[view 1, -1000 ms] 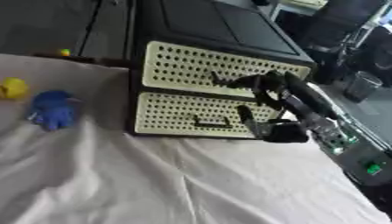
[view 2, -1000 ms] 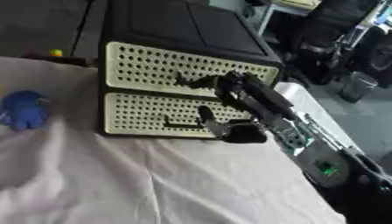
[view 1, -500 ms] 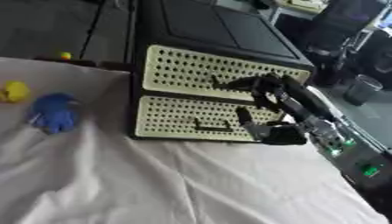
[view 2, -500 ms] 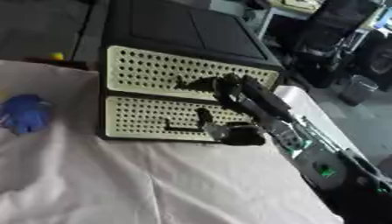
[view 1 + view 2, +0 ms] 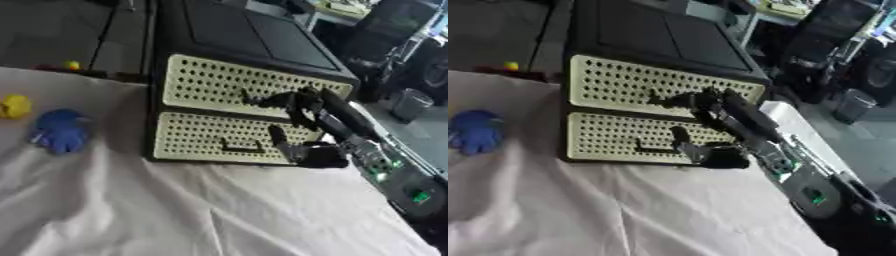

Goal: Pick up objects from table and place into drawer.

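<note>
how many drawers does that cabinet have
2: the upper drawer with the right hand at its handle, and the lower drawer beneath it. Both look closed.

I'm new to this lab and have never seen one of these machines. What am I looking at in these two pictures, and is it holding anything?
Both pictures come from a stereo camera in a humanoid robot's head, looking down at its work: a left eye view and a right eye view of one moment. The black arm entering from the right ends in the robot's right hand, which reaches to the front of the upper drawer of a black cabinet with two cream perforated drawers. Its fingers look curled at the drawer front, but I cannot tell what they grip. The lower drawer looks closed. On the white cloth to the left lie a blue toy and a yellow object, neither held. The left hand is not visible.
</note>
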`<state>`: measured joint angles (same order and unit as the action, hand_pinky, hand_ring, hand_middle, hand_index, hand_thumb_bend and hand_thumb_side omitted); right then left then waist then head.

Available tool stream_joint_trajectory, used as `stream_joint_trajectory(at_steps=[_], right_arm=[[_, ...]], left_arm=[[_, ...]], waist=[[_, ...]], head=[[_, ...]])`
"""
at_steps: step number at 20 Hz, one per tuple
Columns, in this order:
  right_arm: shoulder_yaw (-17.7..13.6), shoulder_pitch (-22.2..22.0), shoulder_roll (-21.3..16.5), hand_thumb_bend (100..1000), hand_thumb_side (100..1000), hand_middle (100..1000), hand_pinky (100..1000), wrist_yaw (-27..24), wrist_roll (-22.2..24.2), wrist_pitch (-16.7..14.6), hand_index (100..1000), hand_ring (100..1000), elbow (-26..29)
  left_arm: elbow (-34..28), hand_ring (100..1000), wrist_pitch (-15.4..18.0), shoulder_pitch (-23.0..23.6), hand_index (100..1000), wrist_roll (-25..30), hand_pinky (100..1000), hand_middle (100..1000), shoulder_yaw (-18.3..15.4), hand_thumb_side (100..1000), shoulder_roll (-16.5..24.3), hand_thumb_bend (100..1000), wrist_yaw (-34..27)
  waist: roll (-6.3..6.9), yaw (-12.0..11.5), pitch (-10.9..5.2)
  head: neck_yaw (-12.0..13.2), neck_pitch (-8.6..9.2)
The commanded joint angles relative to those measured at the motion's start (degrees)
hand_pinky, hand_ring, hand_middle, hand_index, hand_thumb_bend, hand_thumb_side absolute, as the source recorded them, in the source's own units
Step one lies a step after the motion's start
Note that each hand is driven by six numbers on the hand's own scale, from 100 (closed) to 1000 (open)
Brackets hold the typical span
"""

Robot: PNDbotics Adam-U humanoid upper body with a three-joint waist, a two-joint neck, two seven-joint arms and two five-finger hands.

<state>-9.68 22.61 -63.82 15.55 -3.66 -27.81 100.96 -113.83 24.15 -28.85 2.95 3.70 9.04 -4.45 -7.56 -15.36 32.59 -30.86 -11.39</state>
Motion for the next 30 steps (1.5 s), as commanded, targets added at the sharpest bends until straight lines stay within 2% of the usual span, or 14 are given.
stream_joint_trajectory(at_steps=[1, 6, 9, 12, 22, 30], right_arm=[[-0.7, 0.1, -2.3, 100, 242, 100, 321, -0.3, 0.3, 0.1, 805, 100, 0.4], [-0.9, -0.5, -2.3, 100, 246, 100, 318, -1.6, 0.1, 0.7, 803, 100, 1.5], [-1.1, -1.5, -2.5, 100, 248, 100, 318, -2.6, -0.3, 0.6, 804, 100, 1.9], [-1.1, -2.3, -2.9, 100, 251, 100, 319, -3.9, 0.1, 0.5, 805, 100, 2.3], [-2.2, -4.2, -4.0, 100, 251, 100, 315, -5.9, -1.0, 0.4, 806, 100, 3.3], [-2.8, -5.0, -5.0, 100, 251, 100, 313, -7.5, -1.6, 0.0, 828, 100, 4.1]], left_arm=[[-0.8, 555, 0.0, -0.6, 856, 0.1, 559, 656, -0.1, 974, 0.2, 189, -0.2], [-0.8, 557, 0.1, -0.4, 857, -0.3, 561, 659, -0.5, 969, 0.2, 188, -0.2], [-0.8, 559, 0.3, -0.5, 858, -0.7, 562, 661, -0.7, 966, 0.5, 188, -0.2], [-0.8, 560, 0.4, -0.3, 858, -0.9, 563, 660, -0.8, 962, 0.6, 186, -0.2], [-0.8, 561, 0.8, 0.1, 859, -1.5, 565, 662, -1.2, 958, 1.1, 185, -0.2], [-0.8, 561, 0.9, 0.5, 861, -1.6, 565, 663, -1.2, 957, 1.4, 182, -0.1]], waist=[[0.29, 0.0, -1.14], [0.92, 0.4, -1.73], [1.14, 0.6, -2.36], [1.32, 0.6, -2.98], [2.15, 1.4, -4.10], [2.63, 2.0, -4.52]], head=[[0.0, 0.88], [2.2, 1.99], [4.5, 0.94], [5.4, -0.18], [4.3, -1.56], [3.3, -1.86]])
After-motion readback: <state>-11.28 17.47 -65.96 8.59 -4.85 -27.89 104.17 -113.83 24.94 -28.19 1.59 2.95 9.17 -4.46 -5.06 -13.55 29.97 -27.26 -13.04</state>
